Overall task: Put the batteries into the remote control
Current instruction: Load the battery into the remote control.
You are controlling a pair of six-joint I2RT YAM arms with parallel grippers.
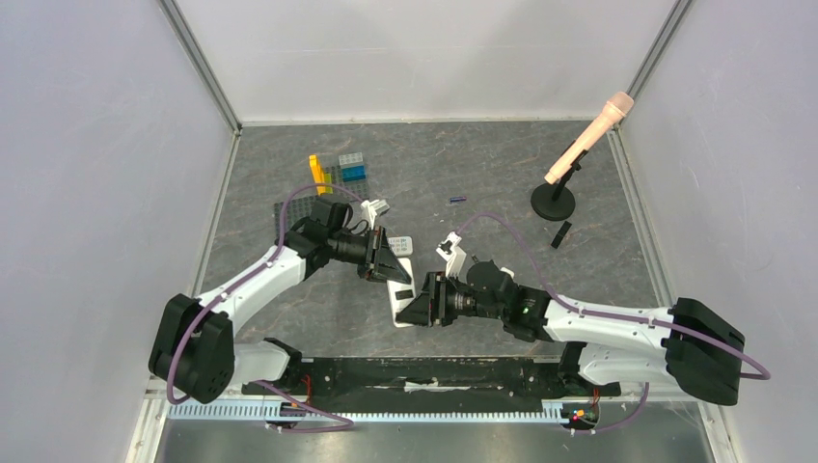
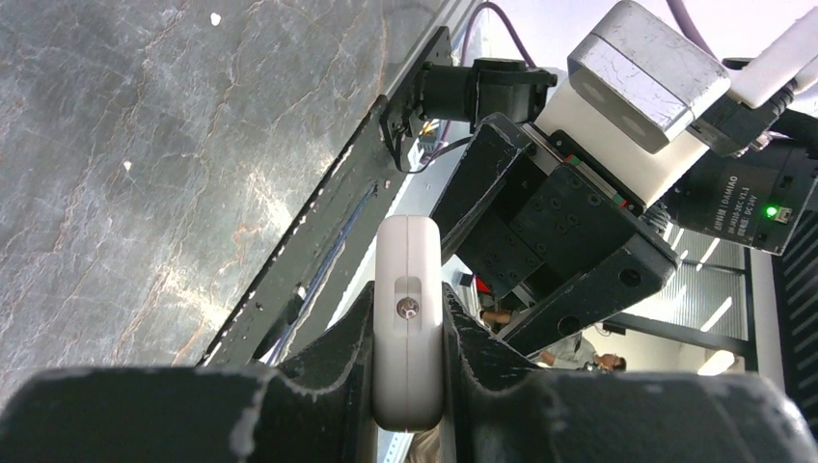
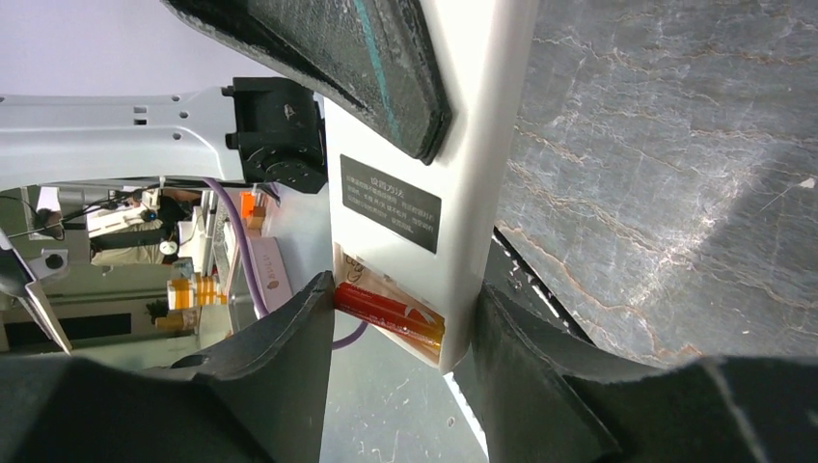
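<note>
Remote control (image 2: 408,253) pinched by left end effector (image 2: 408,307), right end effector (image 3: 403,295) straddling red battery (image 3: 386,310), grip unclear

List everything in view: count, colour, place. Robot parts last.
remote control: one, white, held above the table's middle between both pincers, battery bay open
red battery: one, red-orange, lying in the remote's open bay
dark battery: one, dark, loose on the table beyond the remote
black piece: one, black, near the microphone's base; too small to identify
microphone: one, pinkish head on a black round stand, far right
building-block baseplate: one, with yellow and blue pieces, far left of centre
table: one, dark grey, marbled
left pincer: one, black, shut on the remote's flat faces
right pincer: one, black, fingers against both sides of the remote's open end
</note>
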